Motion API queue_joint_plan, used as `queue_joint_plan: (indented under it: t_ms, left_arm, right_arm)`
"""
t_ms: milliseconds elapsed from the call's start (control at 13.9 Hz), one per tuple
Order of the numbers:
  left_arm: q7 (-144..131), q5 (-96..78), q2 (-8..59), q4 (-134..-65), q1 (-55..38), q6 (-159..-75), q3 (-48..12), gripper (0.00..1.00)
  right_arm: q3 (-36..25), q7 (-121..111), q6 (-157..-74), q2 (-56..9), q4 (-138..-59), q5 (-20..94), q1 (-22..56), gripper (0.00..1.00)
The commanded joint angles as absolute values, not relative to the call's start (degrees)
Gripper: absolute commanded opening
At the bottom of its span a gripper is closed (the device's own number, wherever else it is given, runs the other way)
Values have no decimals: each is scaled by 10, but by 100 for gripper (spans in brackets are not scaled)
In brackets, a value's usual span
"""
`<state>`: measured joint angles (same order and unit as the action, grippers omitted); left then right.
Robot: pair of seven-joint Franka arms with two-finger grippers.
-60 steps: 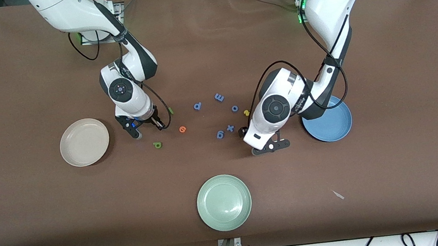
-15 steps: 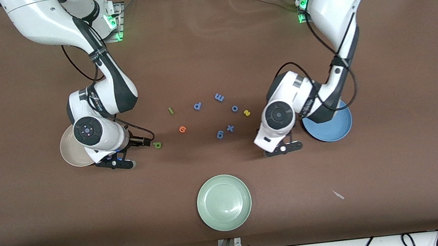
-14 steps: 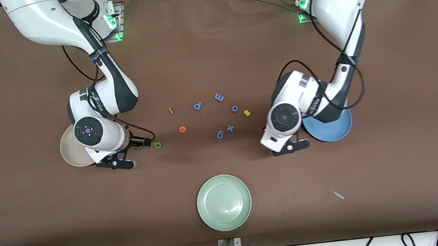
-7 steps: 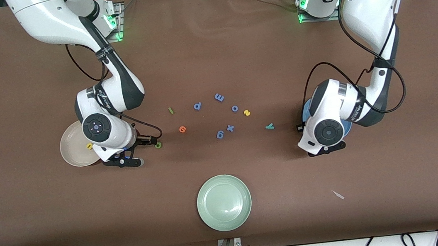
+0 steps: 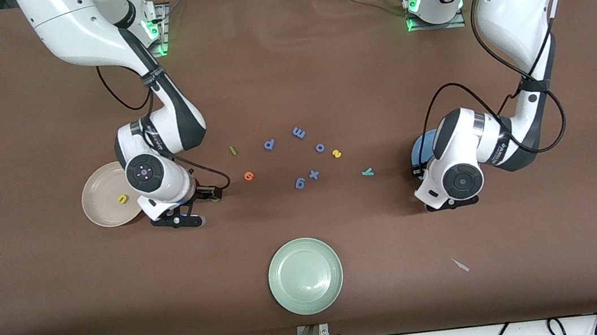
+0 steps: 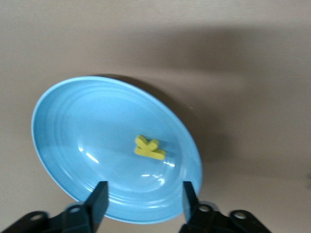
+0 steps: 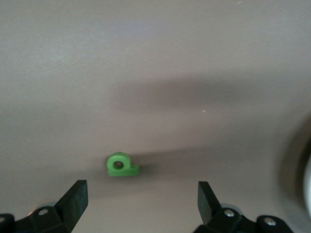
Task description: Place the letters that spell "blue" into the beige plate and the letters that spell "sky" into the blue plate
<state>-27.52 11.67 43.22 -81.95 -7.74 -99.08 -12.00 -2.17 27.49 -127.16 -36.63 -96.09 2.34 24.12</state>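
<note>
**Yellow k dropped, green b next**

Since a second ago my left fingers (image 6: 143, 206) have swung over the round sky-blue plate (image 6: 63, 131) and parted; the yellow foam k (image 6: 149, 148) lies in it. My right fingers (image 7: 141, 204) hang spread wide over the lime green foam b (image 7: 120, 165) on the desk, beside the cream-beige plate (image 5: 102, 211) holding the yellow foam u (image 5: 122, 199).
</note>
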Motion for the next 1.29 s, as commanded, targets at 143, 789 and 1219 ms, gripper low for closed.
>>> queue_joint_plan:
  t_ms: [143, 789, 1219]
  left_arm:
    - [-354, 110, 419, -817, -118, -1006, -144, 100]
    - [-770, 82, 426, -840, -162, -1122, -144, 100]
    - [-1022, 79, 406, -923, -159, -1245, -144, 100]
  right_arm:
    - [-22, 279, -1341, -374, -986, 33, 256, 100]
    - [-23, 268, -1392, -380, -1024, 30, 262, 99]
    - [-23, 271, -1409, -390, -1024, 33, 272, 77]
